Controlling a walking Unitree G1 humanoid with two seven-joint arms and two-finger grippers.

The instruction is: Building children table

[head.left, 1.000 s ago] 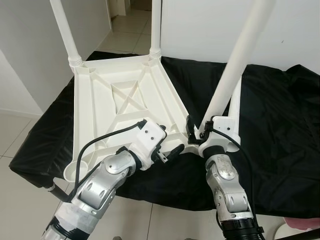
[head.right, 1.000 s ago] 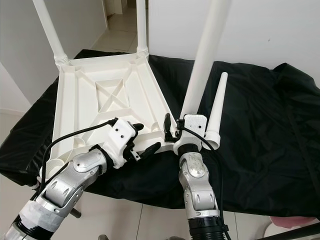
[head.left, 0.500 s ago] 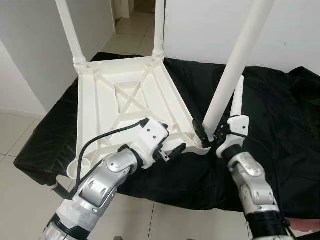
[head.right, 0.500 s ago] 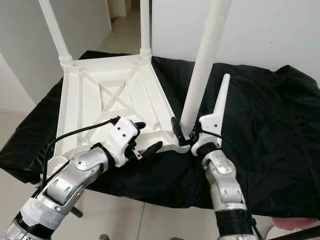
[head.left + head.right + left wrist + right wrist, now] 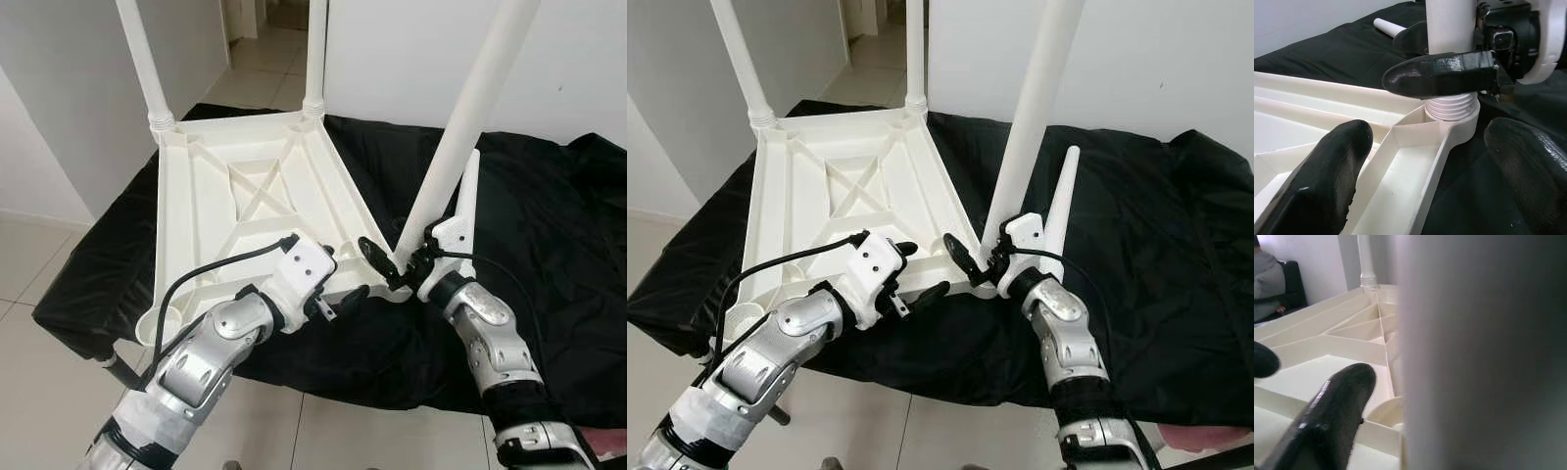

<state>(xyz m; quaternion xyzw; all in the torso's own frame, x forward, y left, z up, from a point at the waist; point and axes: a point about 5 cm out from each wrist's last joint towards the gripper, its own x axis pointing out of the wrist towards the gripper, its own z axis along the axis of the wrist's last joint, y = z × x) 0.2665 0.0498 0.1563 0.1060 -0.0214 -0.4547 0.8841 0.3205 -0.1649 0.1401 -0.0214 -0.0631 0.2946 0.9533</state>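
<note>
black cloth (image 5: 549, 245) | left gripper (image 5: 343, 279) jaws spread at tabletop (image 5: 235, 206) edge | right gripper (image 5: 387, 262) open around leg (image 5: 460, 127)

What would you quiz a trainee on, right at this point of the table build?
1. How many legs stand in the upturned tabletop? A) one B) three C) four
2. True or false: a fourth leg lies loose on the black cloth.
3. Fill in: the ___ gripper is open around the near-right leg just above its threaded base, while the other gripper is open at the tabletop's near edge.

Key: 1 B. 2 true. 3 right: the right gripper is open around the leg and the left gripper is open.
</note>
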